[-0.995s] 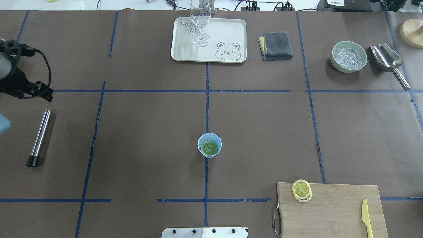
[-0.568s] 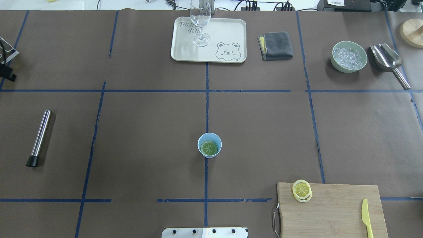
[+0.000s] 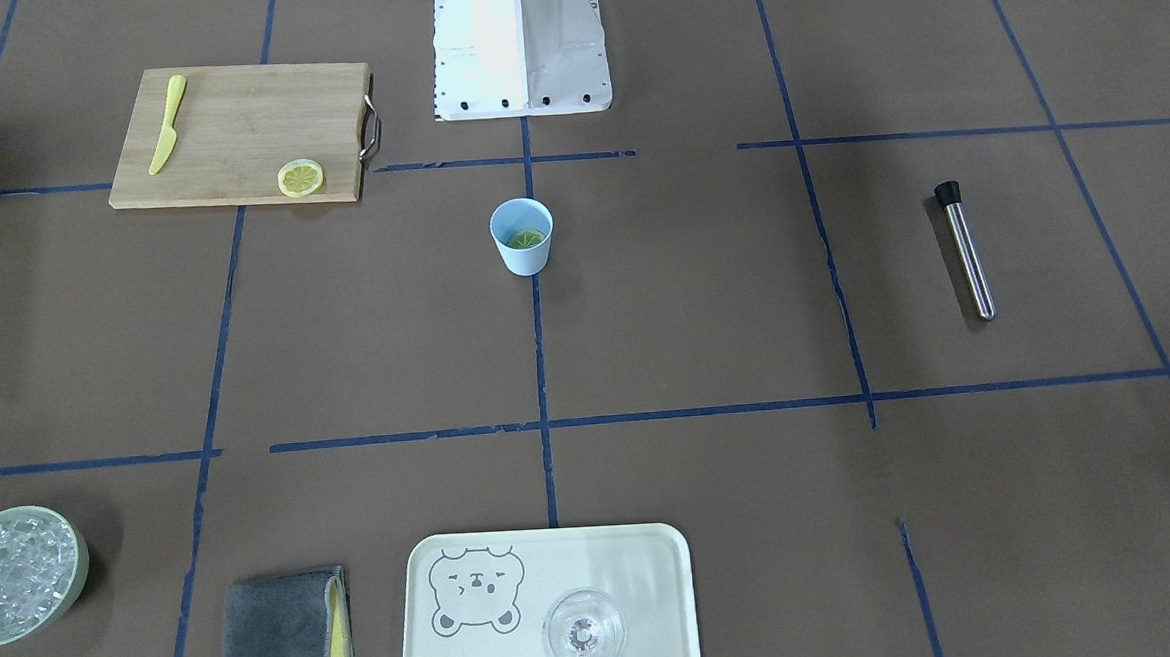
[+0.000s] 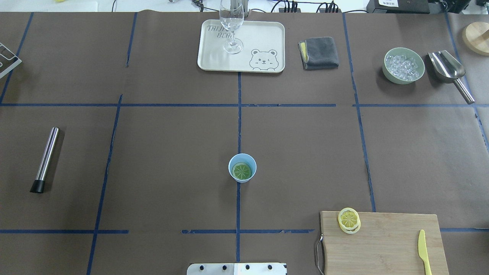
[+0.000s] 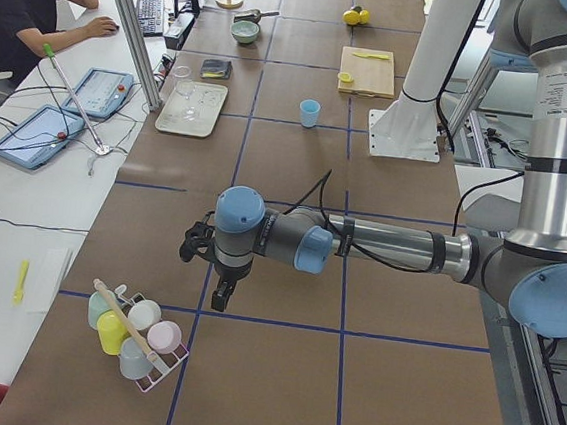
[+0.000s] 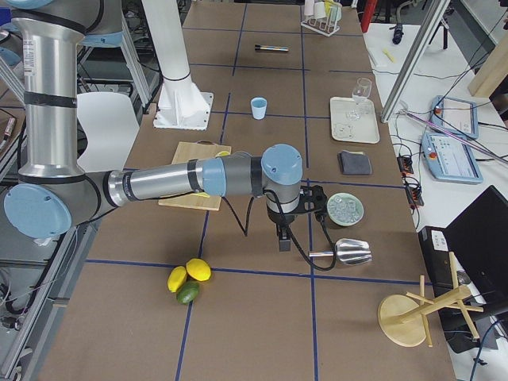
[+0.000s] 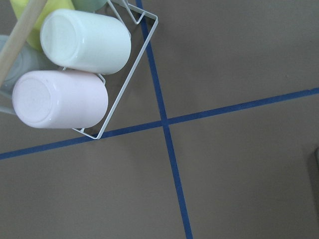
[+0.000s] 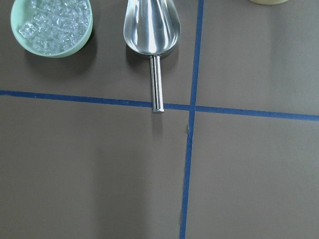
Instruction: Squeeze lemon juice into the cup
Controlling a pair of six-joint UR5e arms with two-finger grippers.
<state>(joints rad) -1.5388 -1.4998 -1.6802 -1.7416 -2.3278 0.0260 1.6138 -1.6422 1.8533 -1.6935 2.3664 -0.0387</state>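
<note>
The light-blue cup [image 4: 242, 168] stands upright near the table's middle on the blue centre line; it also shows in the front-facing view [image 3: 521, 236]. A lime slice [image 4: 242, 171] lies flat inside it and looks greenish there. A lemon slice [image 4: 348, 220] lies on the wooden cutting board [image 4: 386, 240]. My left gripper [image 5: 221, 300] shows only in the exterior left view, far from the cup, by a rack of cups. My right gripper [image 6: 282, 240] shows only in the exterior right view, near the ice bowl. I cannot tell whether either is open or shut.
A yellow knife [image 4: 423, 250] lies on the board. At the back are a tray [image 4: 267, 34] with a clear glass [image 4: 232, 26], a grey cloth [image 4: 320, 52], a green ice bowl [image 4: 393, 80] and a steel scoop [image 4: 447, 67]. A steel muddler [image 4: 46, 158] lies at left.
My left arm, seen at the overhead view's left edge a second ago, has moved out of that view to the left. The cup and the lemon and lime slices have not moved.
</note>
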